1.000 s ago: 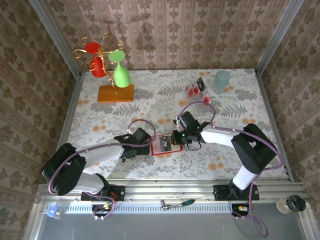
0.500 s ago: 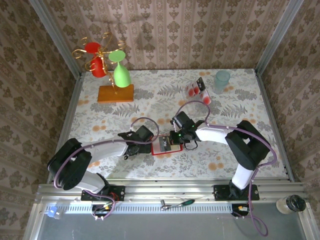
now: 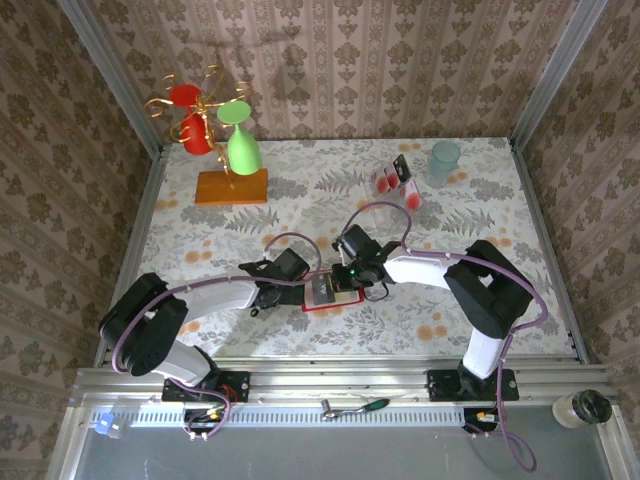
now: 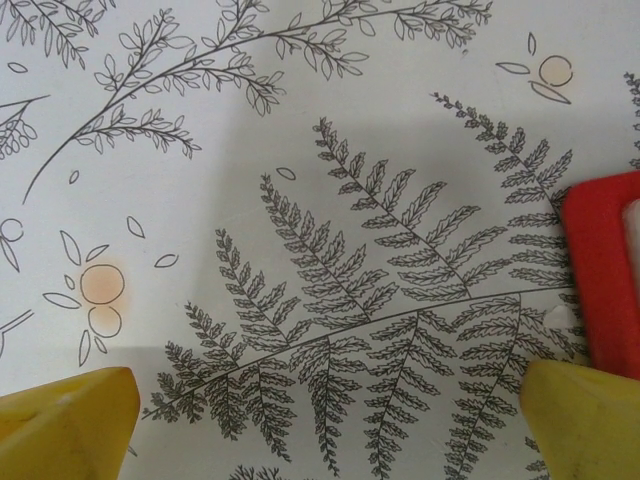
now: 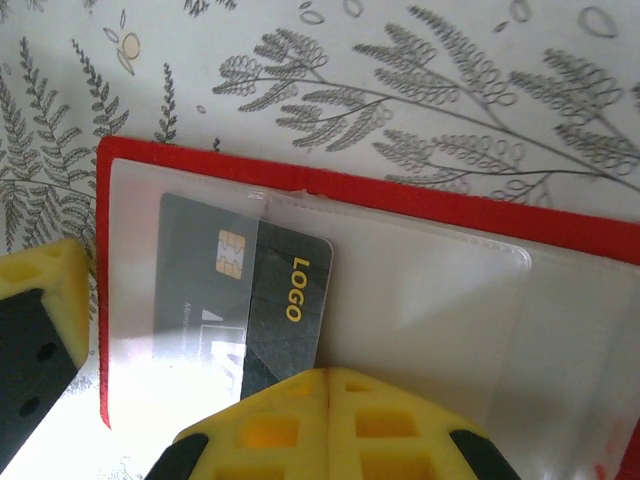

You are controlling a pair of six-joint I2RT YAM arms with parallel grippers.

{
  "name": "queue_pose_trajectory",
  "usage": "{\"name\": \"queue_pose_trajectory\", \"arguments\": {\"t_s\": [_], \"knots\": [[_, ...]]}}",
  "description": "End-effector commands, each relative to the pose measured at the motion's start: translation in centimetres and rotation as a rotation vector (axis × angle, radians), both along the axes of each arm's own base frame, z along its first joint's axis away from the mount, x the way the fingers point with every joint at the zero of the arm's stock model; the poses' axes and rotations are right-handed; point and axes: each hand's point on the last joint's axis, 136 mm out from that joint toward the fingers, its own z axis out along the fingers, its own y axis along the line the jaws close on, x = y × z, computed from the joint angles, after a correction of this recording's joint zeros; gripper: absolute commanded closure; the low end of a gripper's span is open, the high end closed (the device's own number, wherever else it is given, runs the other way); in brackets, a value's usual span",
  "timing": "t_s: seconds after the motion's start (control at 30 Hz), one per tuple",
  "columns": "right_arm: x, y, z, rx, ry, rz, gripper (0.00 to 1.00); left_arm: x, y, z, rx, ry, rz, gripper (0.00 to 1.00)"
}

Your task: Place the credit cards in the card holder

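The left arm [image 3: 205,298] and right arm [image 3: 430,268] have white shells, black joints and looping purple cables [image 3: 385,206]; the right claw [image 5: 328,395] has yellow moulded fingertips [image 5: 270,440] with square recesses.

Desk [image 3: 300,210]: covered with a pale cloth printed with ferns and orange blossoms, enclosed on three sides by brown damask wallpaper [image 3: 400,60]. Far left corner: a gold wire stand [image 3: 205,105] on an orange rectangular block [image 3: 231,187], with a red glass [image 3: 196,133] and a green glass [image 3: 243,150] hanging from it; far right corner: a translucent teal cup [image 3: 445,160], upright, well apart from the stand. Near edge: an aluminium rail [image 3: 330,385] with a green-handled tool [image 3: 355,407] lying below it, and a dark-lidded container [image 3: 583,408] at the right end.
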Motion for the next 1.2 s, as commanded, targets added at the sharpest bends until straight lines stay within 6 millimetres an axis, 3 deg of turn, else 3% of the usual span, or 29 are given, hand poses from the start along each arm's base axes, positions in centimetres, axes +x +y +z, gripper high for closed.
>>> {"name": "queue_pose_trajectory", "arguments": {"t_s": [0.0, 0.33, 0.8, 1.17], "knots": [[-0.6, 0.7, -0.6, -0.026, 0.023, 0.015, 1.0, 0.2, 0.0, -0.4, 0.016, 0.013, -0.009, 0.0], [-1.0, 2.1, -0.3, -0.015, 0.025, 0.037, 1.0, 0.3, -0.1, -0.4, 0.007, 0.01, -0.009, 0.0], [-1.6, -2.7, -0.9, -0.075, 0.024, -0.027, 1.0, 0.4, -0.1, -0.3, 0.009, 0.007, -0.017, 0.0], [-1.1, -0.8, 2.7, 0.018, -0.02, -0.01, 1.0, 0.1, -0.3, 1.3, -0.039, -0.01, -0.022, 0.0]]}}
